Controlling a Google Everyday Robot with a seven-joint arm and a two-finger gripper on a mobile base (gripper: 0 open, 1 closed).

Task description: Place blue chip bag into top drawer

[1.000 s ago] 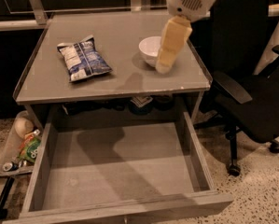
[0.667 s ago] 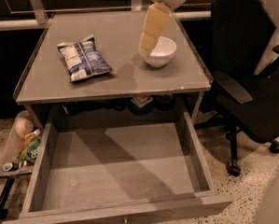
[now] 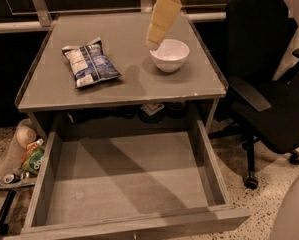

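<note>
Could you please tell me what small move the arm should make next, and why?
Probably carry the gripper sideways toward the blue chip bag, then lower it over the bag. The gripper hangs by the white bowl, well apart from the bag, which lies flat and ungrasped on the tabletop. The top drawer stands open below, so only the pick-up seems outstanding.

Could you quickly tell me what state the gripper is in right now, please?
Gripper: over the tabletop beside the white bowl, nothing seen in it; the blue chip bag lies apart from it. Open or shut: cannot be told.
</note>
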